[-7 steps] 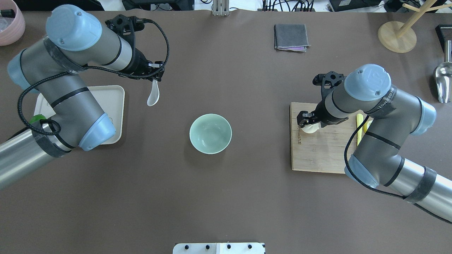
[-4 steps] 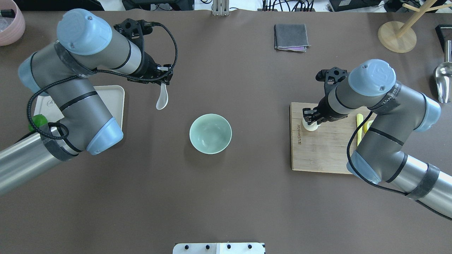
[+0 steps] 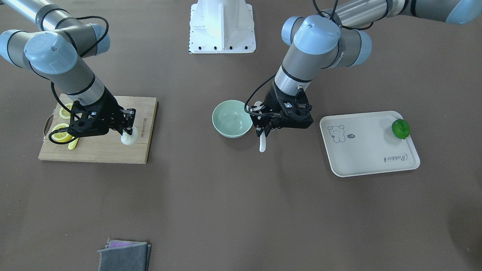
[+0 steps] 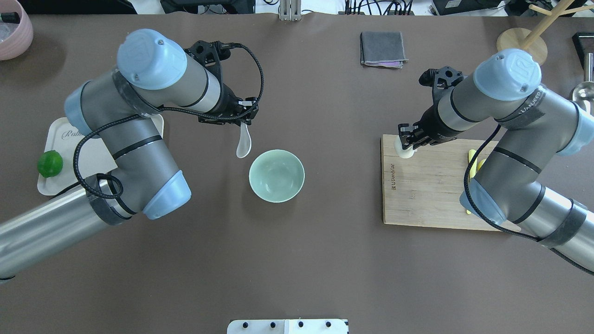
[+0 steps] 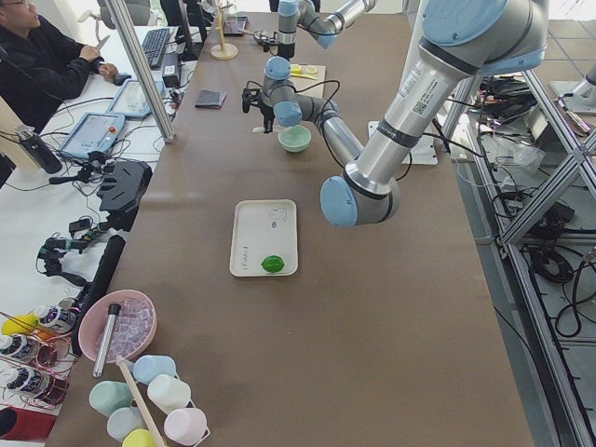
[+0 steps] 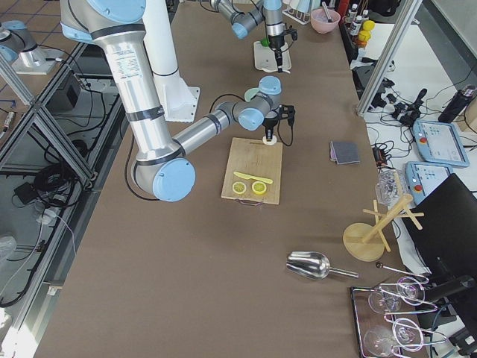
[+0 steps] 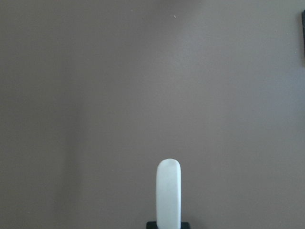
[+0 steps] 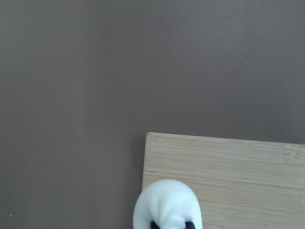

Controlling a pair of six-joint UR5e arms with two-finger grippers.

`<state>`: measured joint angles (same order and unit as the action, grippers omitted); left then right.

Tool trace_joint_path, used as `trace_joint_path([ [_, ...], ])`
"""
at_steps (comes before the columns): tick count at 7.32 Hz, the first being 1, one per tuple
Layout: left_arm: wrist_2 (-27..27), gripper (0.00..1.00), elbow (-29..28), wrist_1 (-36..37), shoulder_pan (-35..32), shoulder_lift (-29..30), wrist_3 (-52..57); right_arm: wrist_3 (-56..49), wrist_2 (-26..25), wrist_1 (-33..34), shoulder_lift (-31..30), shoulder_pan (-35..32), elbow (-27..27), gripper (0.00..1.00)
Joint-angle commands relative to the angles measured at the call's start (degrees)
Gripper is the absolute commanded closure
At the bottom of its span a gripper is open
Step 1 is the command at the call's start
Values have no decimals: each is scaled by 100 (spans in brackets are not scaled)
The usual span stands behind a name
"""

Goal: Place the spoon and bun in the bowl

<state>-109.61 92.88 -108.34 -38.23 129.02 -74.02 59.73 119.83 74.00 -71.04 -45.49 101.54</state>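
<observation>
My left gripper (image 4: 245,116) is shut on the handle of the white spoon (image 4: 243,144), which hangs scoop-down just beyond and left of the pale mint-green bowl (image 4: 276,175). The spoon also shows in the front view (image 3: 262,141) and the left wrist view (image 7: 168,193). My right gripper (image 4: 404,139) is shut on the white bun (image 4: 403,149) and holds it above the far left corner of the wooden cutting board (image 4: 422,190). The bun shows in the front view (image 3: 129,138) and the right wrist view (image 8: 167,205). The bowl (image 3: 231,118) holds nothing.
A cream tray (image 4: 90,155) at the left carries a green lime (image 4: 50,163). Lemon slices (image 3: 62,132) and a yellow-green knife (image 4: 472,162) lie on the board. A folded grey cloth (image 4: 382,48) lies at the far side. A metal scoop (image 4: 584,90) and wooden stand (image 4: 522,46) are far right.
My left arm has carried the spoon rightward, close to the bowl's far left rim. My right gripper has lifted the bun and moved it toward the board's far left corner.
</observation>
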Motion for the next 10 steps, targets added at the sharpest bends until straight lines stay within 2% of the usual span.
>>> trace_joint_path([
  [1, 466, 100, -121, -21, 526, 149, -191, 91, 14, 0, 73, -30, 121, 100],
  [3, 658, 100, -182, -291, 790, 71, -288, 109, 5, 105, 161, -30, 121, 100],
  [5, 757, 100, -209, -346, 844, 61, -288, 109, -12, 482, 433, -30, 121, 100],
  [6, 757, 74, -209, -346, 835, 70, -288, 109, -13, 483, 442, -30, 121, 100],
  [7, 853, 19, -235, -346, 835, 96, -280, 109, -21, 475, 468, -30, 130, 100],
  [8, 967, 2, -218, -337, 835, 88, -262, 196, -21, 475, 530, -22, 130, 100],
  [10, 872, 1, -26, -259, 495, 70, -210, 581, -39, 466, 766, 4, 217, 100],
])
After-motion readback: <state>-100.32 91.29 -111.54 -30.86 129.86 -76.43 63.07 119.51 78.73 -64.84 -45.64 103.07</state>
